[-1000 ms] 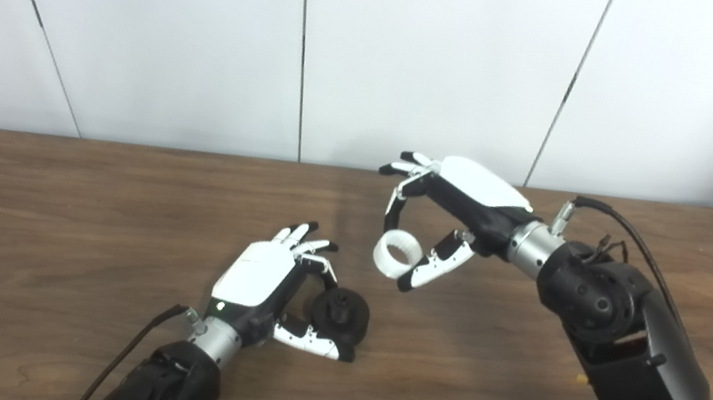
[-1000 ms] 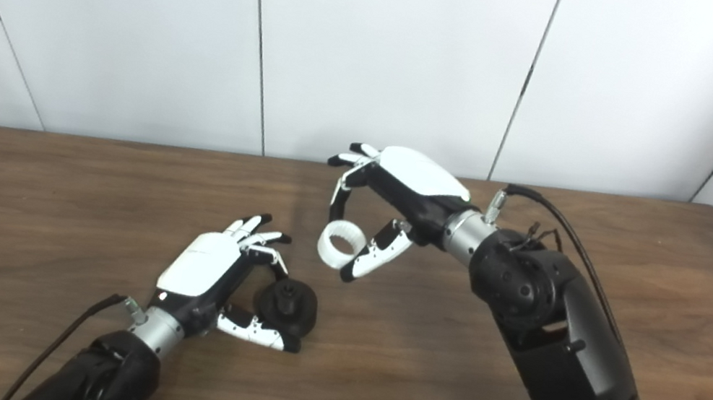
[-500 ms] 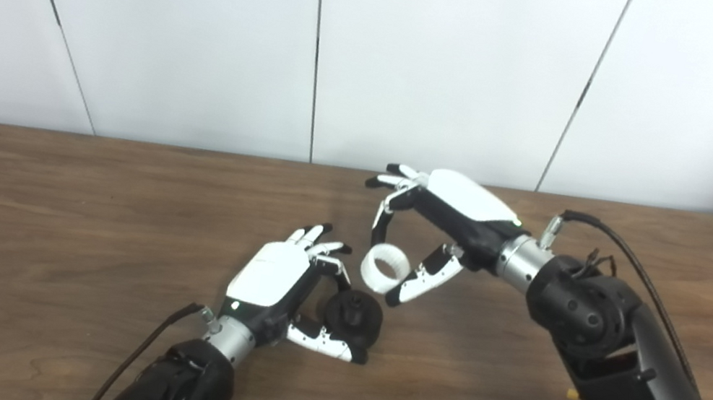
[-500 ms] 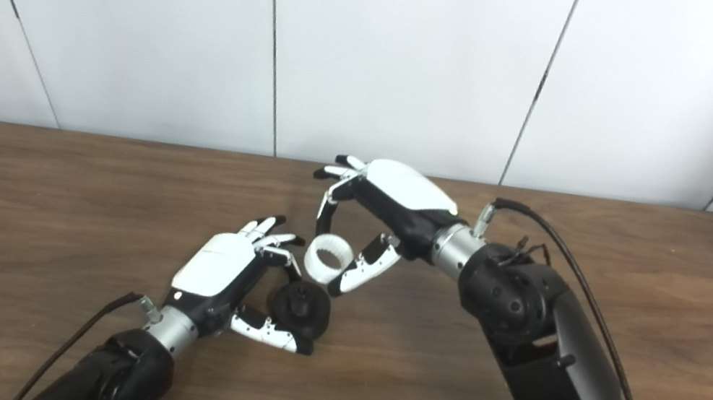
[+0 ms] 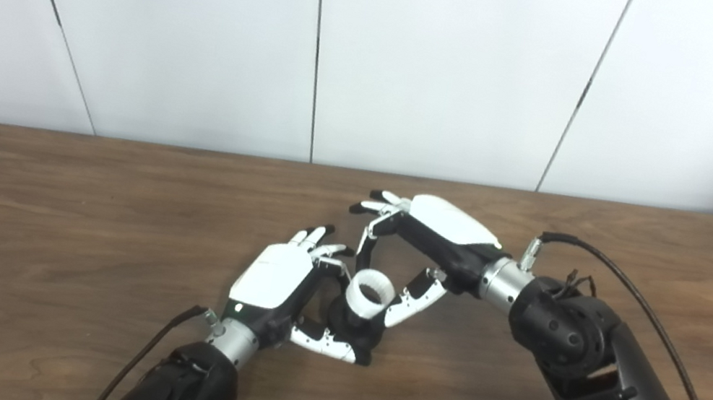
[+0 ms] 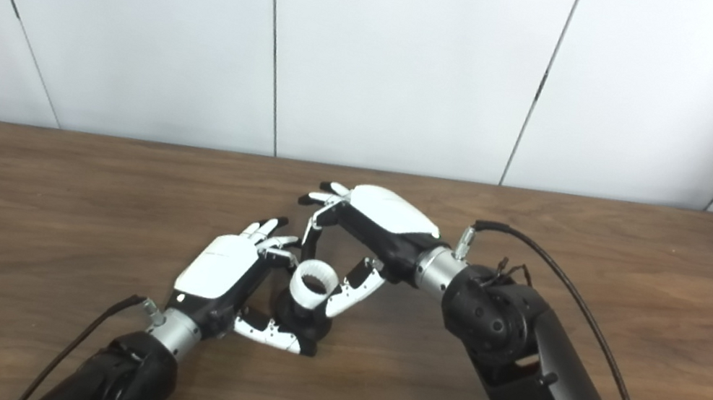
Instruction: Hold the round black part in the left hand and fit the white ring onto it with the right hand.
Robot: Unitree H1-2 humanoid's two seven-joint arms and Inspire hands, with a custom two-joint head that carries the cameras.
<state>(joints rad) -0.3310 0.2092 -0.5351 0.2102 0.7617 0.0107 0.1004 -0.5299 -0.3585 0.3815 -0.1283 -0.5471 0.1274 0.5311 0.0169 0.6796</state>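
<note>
Clearly, in the left eye view, the fitting step is in hand: the right hand (image 5: 426, 242) pinches the white ring (image 5: 369, 292) between fingers and thumb, directly over the round black part (image 5: 354, 328), which the left hand (image 5: 283, 282) cups on the table (image 5: 28, 230). The next move likely calls for lowering the ring squarely.

In the right eye view, the ring covers the part's centre, so whether it already touches or sits on cannot be told.
</note>
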